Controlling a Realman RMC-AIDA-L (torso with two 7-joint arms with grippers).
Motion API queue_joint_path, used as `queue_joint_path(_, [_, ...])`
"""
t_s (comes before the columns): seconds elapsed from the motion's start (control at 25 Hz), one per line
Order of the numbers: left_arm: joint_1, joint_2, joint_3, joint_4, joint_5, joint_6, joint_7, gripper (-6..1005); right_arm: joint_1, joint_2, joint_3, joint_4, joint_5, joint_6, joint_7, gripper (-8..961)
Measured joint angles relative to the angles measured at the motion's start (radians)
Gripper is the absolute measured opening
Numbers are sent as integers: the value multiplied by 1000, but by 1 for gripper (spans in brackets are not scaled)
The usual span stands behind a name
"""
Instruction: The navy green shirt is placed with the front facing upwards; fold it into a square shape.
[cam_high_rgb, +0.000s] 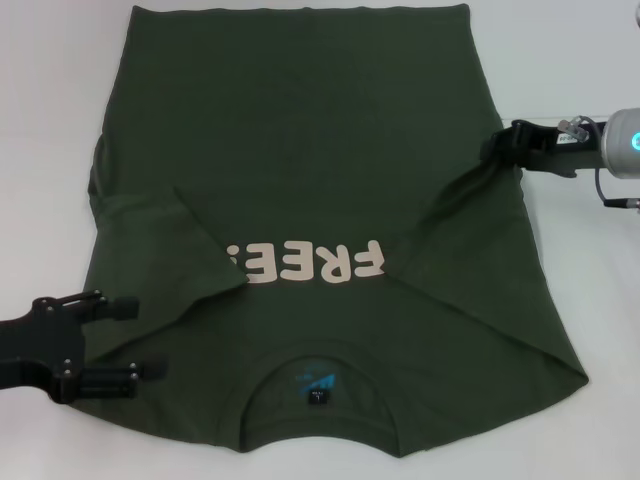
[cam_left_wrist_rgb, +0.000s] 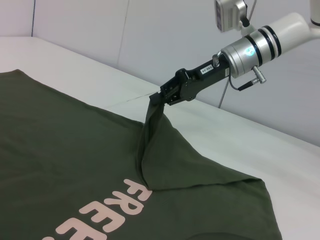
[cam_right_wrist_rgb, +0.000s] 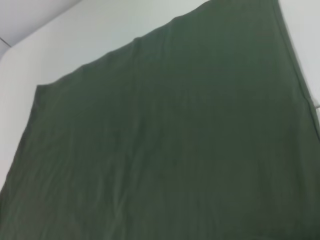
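Note:
The navy green shirt (cam_high_rgb: 300, 150) lies flat on the white table, collar (cam_high_rgb: 315, 385) nearest me, with the cream "FREE" lettering (cam_high_rgb: 305, 262) facing up. One sleeve (cam_high_rgb: 185, 245) is folded inward and covers the end of the lettering. My right gripper (cam_high_rgb: 492, 155) is shut on the other sleeve's fabric at the shirt's right edge and holds it raised in a peak. The left wrist view shows that right gripper (cam_left_wrist_rgb: 159, 101) pinching the cloth (cam_left_wrist_rgb: 150, 145). My left gripper (cam_high_rgb: 145, 338) is open, low over the shirt's near left shoulder, holding nothing. The right wrist view is filled by plain green cloth (cam_right_wrist_rgb: 165, 140).
The bare white table (cam_high_rgb: 590, 280) shows on both sides of the shirt. A pale wall (cam_left_wrist_rgb: 150, 35) rises behind the table's far edge in the left wrist view.

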Motion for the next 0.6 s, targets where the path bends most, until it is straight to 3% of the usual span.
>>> queue_joint_path(0.24, [-1,0,-2,-5,0,0,0,818,-36,-5,7,-1,65,4,-38,401])
queue_joint_path(0.6, [-3,6,-11,-5,-31,-8,-105,815,-113,-16,32,-15,274,-40,-182,605])
